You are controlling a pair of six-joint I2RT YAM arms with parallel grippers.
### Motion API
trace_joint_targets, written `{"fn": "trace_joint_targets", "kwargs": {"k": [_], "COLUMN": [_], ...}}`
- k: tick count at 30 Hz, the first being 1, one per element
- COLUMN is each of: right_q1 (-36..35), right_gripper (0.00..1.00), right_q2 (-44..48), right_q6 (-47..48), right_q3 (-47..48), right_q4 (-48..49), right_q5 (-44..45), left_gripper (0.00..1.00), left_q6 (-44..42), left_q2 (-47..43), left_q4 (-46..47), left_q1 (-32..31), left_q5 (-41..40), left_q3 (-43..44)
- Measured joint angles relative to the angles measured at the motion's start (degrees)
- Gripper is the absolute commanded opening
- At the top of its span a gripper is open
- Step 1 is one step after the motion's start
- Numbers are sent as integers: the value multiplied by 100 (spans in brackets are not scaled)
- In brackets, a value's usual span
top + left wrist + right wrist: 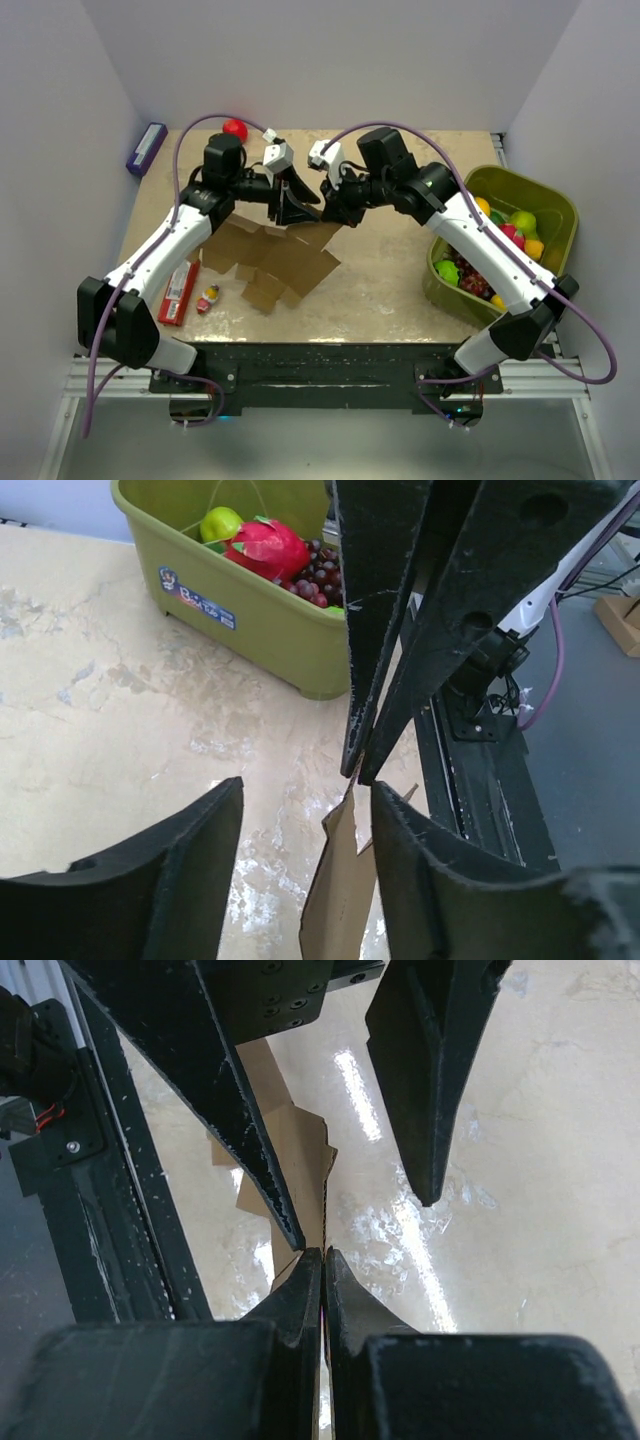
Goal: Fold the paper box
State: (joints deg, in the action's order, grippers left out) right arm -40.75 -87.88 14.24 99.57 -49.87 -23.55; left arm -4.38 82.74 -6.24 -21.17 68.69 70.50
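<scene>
Closest to the lens in the left wrist view are the left hand's (308, 790) own two dark fingers (160, 880), standing well apart and clamped on nothing. Between them, just beside the finger on the view's right, rises a lifted flap of the paper box (335, 900), a thin brown cardboard sheet. The right hand (358, 770) comes down from above with its jaws pressed together on the flap's top edge, grasping it and holding it upright. The rest of the sheet hangs in the air above the desk (400, 280) near the middle, on the arm-base side of the two hands. Whether the flap touches the left hand's finger is hard to say; it looks to be just brushing it.

The step in hand seems to be the first fold: the whole sheet is held up off the desk, still unfolded, so the task looks to be at an early stage. Next, the left hand would likely need to shut on the flap or press beside its crease, so the right hand can let go and take another panel. Such thin card may bend or slip, so a grip close to the crease seems wise. A red flat pack (180, 290) and a green bin (545, 195) of fruit stand off to the sides.
</scene>
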Motion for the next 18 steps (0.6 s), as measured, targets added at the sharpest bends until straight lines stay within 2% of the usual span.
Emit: {"fn": "trace_joint_targets", "kwargs": {"k": [4, 5, 8, 11, 13, 14, 16, 17, 18], "right_q1": [0, 0, 9, 15, 15, 15, 17, 20, 31], "right_gripper": [0, 0, 0, 11, 26, 39, 53, 69, 75], "right_q2": [0, 0, 22, 175, 284, 341, 450, 522, 588], "right_q6": [4, 7, 28, 24, 9, 22, -22, -35, -57], "right_q3": [0, 0, -33, -264, -409, -481, -590, -651, -708], "right_q4": [-4, 7, 63, 275, 398, 479, 629, 710, 798], "right_q5": [2, 9, 72, 160, 197, 225, 313, 348, 365], "left_gripper": [28, 20, 5, 0, 0, 0, 0, 0, 0], "left_q6": [-92, -101, -129, -131, -118, -103, -70, -55, 15], "left_q2": [13, 15, 15, 26, 42, 46, 48, 48, 48], "left_q4": [-118, -129, -168, -151, -105, -63, 11, 76, 153], "left_q1": [-39, -39, -55, -66, -79, -79, -76, -76, -76], "left_q5": [42, 74, 173, 243, 304, 330, 332, 332, 323], "left_q3": [0, 0, 0, -9, -15, -26, -74, -114, -157]}}
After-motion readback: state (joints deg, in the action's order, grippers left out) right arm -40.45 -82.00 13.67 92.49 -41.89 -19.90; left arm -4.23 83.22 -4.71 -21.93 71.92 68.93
